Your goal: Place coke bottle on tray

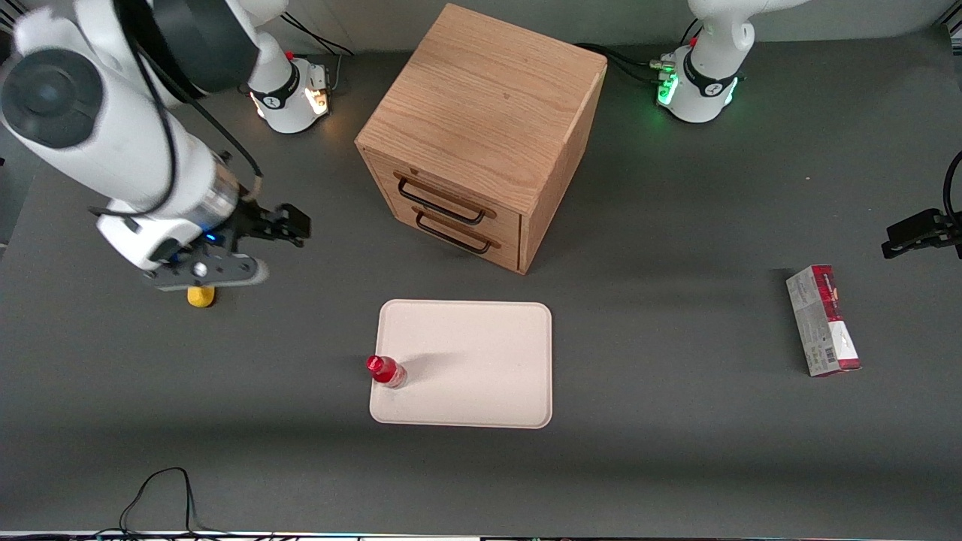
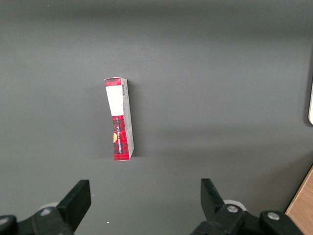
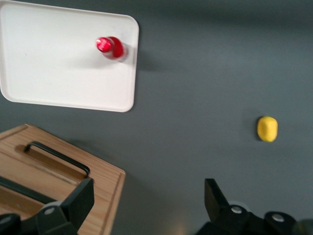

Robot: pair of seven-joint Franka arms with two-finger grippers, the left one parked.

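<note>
one small coke bottle (image 1: 386, 371) stood upright on the tray (image 1: 481, 361), just inside the rim at the edge toward the working arm's end of the table (image 1: 676, 451), so by the look of it your task was already done. you could judge the bottle light and fairly stiff, its plastic wall smooth and a little slippery, and tall enough for its narrow base to tip if nudged; if you had needed to take it again, the body just below the red cap would have been the safest place to hold.

your end effector (image 1: 289, 224) hung above the table well apart from the tray, near the small yellow lump (image 1: 200, 297) and higher than the top of the wooden drawer cabinet (image 1: 481, 135). its fingers (image 3: 217, 198) were spread wide, with nothing between them and touching nothing. you had the red-and-grey carton box (image 1: 823, 321) lying flat toward the parked arm's end, clear of everything.
</note>
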